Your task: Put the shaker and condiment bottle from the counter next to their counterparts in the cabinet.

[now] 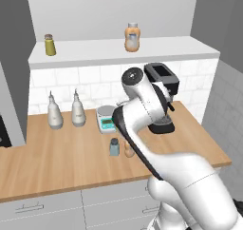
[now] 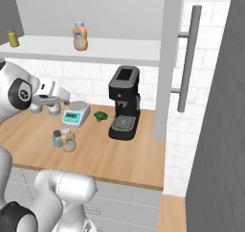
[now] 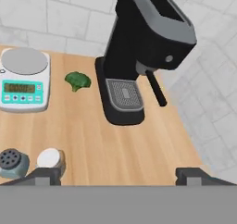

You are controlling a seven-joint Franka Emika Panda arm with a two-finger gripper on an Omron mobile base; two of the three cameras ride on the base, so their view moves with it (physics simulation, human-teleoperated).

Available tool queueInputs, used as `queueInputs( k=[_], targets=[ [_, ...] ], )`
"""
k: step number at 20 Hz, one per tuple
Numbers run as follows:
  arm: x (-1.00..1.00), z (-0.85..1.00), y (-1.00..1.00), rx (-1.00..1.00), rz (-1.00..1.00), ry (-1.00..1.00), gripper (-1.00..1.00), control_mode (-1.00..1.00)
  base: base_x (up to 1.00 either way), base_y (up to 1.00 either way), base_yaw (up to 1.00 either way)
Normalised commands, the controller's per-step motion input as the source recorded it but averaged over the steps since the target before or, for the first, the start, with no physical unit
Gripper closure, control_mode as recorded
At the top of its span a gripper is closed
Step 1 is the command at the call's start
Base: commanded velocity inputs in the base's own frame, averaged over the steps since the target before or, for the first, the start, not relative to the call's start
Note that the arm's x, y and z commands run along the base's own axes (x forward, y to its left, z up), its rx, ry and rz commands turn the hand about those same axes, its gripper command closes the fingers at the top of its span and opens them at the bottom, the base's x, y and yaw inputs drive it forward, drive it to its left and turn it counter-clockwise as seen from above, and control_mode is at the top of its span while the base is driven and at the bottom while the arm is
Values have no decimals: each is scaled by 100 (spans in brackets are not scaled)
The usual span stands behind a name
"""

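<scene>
The pale blue-grey shaker (image 1: pixel 114 147) (image 2: pixel 57 138) (image 3: pixel 13 163) stands on the wooden counter (image 1: pixel 57 162) in front of the scale. The slim orange condiment bottle (image 1: pixel 128 150) (image 2: pixel 69 141) (image 3: pixel 50 159) stands right beside it. My gripper (image 3: pixel 118 176) hangs open above the counter, fingers wide apart and holding nothing; both items lie at its lower left in the hand view. On the white cabinet shelf (image 1: pixel 95 51) (image 2: pixel 115 49) stand the yellow-green shaker (image 1: pixel 50 44) (image 2: pixel 13 37) and the bulging orange bottle (image 1: pixel 132 37) (image 2: pixel 80 36).
A black coffee machine (image 1: pixel 163 86) (image 2: pixel 124 103) (image 3: pixel 143 52) stands at the counter's right. A white scale (image 1: pixel 107 119) (image 2: pixel 76 113) (image 3: pixel 24 79) and a green broccoli piece (image 2: pixel 100 116) (image 3: pixel 77 80) sit near the wall. Two white bottles (image 1: pixel 55 111) stand at the left.
</scene>
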Motion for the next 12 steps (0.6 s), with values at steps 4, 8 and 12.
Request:
queueInputs(
  k=[4, 8, 12],
  targets=[
    [0, -43, 33, -20, -16, -2, -100, -100, 0, 0, 0],
    [0, -27, 41, -18, -16, -9, -100, -100, 0, 0, 0],
    [7, -23, 30, -10, -11, -6, -100, -100, 0, 0, 0]
  ],
)
